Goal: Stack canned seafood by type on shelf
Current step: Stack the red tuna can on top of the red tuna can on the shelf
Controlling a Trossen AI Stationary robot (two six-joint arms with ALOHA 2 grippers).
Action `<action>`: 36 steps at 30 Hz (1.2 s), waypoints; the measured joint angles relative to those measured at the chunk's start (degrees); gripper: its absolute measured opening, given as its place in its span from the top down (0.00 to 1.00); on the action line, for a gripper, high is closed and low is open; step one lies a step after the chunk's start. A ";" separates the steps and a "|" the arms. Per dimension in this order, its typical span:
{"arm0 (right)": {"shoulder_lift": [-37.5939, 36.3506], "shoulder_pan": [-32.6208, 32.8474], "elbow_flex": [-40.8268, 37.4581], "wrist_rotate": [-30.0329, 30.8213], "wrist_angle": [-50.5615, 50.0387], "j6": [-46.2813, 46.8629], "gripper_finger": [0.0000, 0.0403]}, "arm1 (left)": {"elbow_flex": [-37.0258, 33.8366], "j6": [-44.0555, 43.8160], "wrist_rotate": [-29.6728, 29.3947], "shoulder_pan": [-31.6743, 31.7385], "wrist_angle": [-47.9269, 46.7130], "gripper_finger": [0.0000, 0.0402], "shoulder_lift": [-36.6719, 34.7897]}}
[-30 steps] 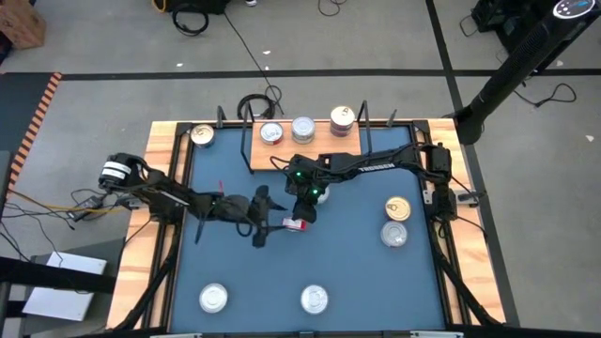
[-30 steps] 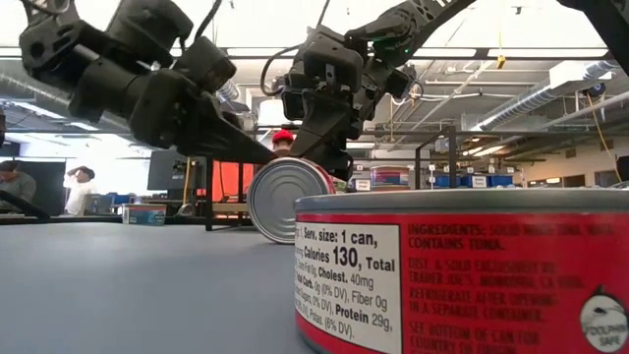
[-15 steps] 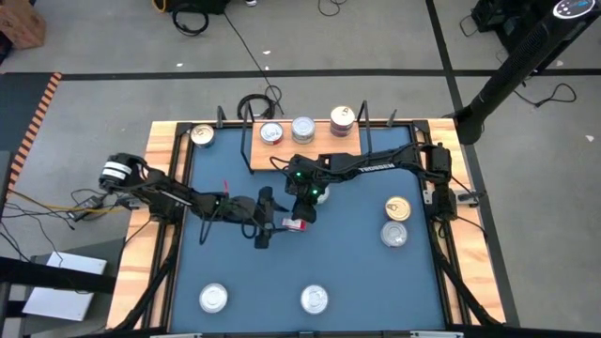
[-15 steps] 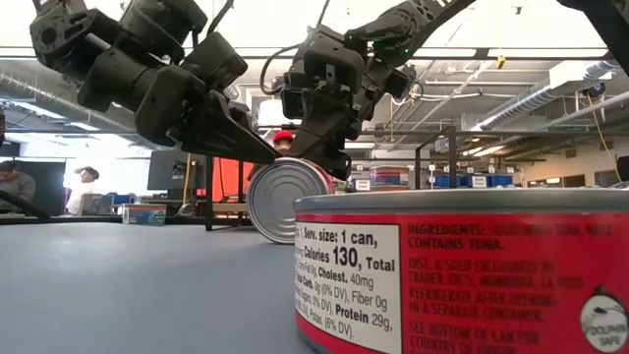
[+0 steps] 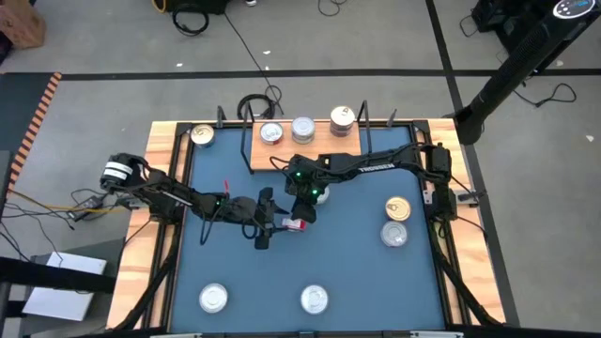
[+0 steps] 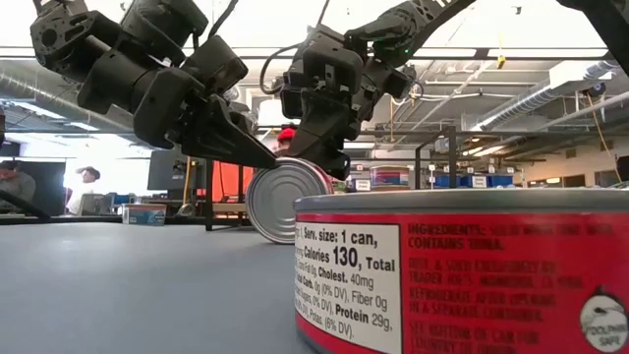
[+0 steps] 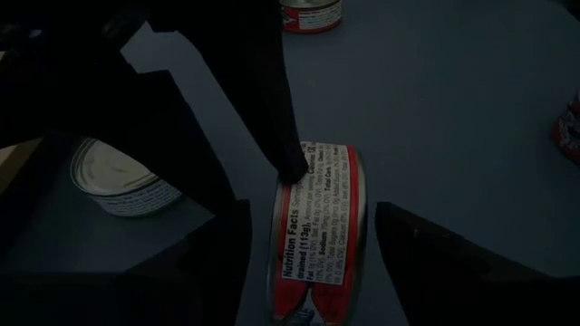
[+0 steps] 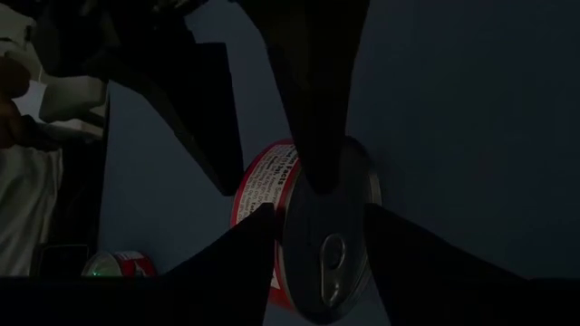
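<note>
A red-labelled can stands on its edge on the blue table at mid-table, its silver lid facing the near edge. My right gripper reaches down onto it from the far right and is part open. My left gripper comes level from the left and is open. One of its fingers stands on either side of the can's flat ends, and narrow gaps show. The shelf lies at the far edge and has three cans on it. My right gripper reaches the red-labelled can at its upper part, slanting down from the far right. One fingertip rests on the label side near the rim. The can's lid shows between the two fingers. The can stands upright on its edge on the table.
A pale can sits under my right arm. Two cans lie at the right, two near the front edge, and one at the far left corner. A large red can fills the low view's foreground.
My left gripper has edged a little toward the table's right, and its fingers now stand closer about the red-labelled can. My right gripper and the can have stayed where they were.
</note>
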 joint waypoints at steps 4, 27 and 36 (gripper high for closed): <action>0.00 0.00 -0.02 0.00 0.29 0.01 0.56 | 0.00 -0.55 0.12 0.24 -0.04 0.41 0.00; 0.02 0.04 -0.04 -0.32 0.76 0.01 0.55 | 6.03 -0.24 0.50 0.26 -6.30 0.58 4.39; 0.02 0.04 -0.04 -0.40 0.85 0.01 0.54 | 6.14 -0.24 0.93 0.20 -7.56 0.58 4.01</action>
